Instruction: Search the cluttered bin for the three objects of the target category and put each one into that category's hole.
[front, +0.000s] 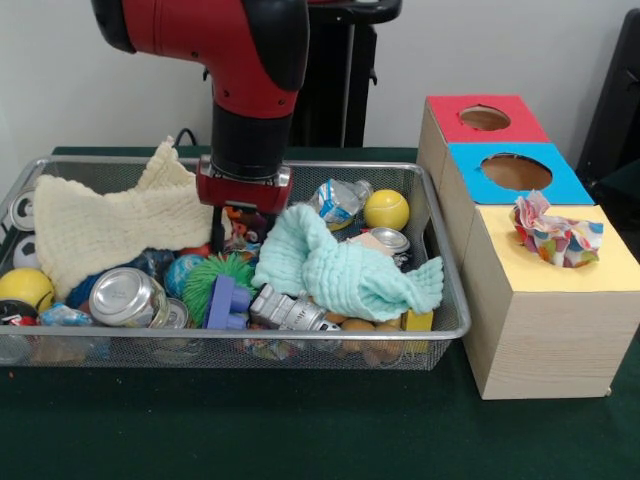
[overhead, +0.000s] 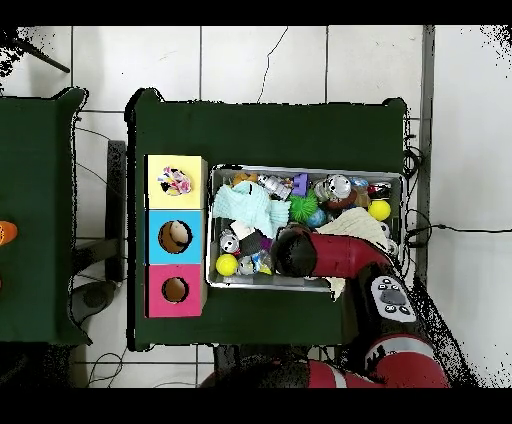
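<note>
On the green counter (front: 300, 430), the wire mesh bin (front: 440, 330) holds a silver can (front: 125, 297), a purple block (front: 228, 303) and a green spiky ball (front: 208, 278) at its near side. Behind them lie a mint-green cloth (front: 345, 270) and a cream waffle cloth (front: 110, 225), with a yellow ball (front: 386, 209) farther back. The end effector (front: 243, 222) is sunk into the clutter between the 2 cloths; I cannot tell how its jaws stand. 1 polka-dot cloth (front: 555, 235) sits bunched in the yellow cube's hole (overhead: 175, 181).
</note>
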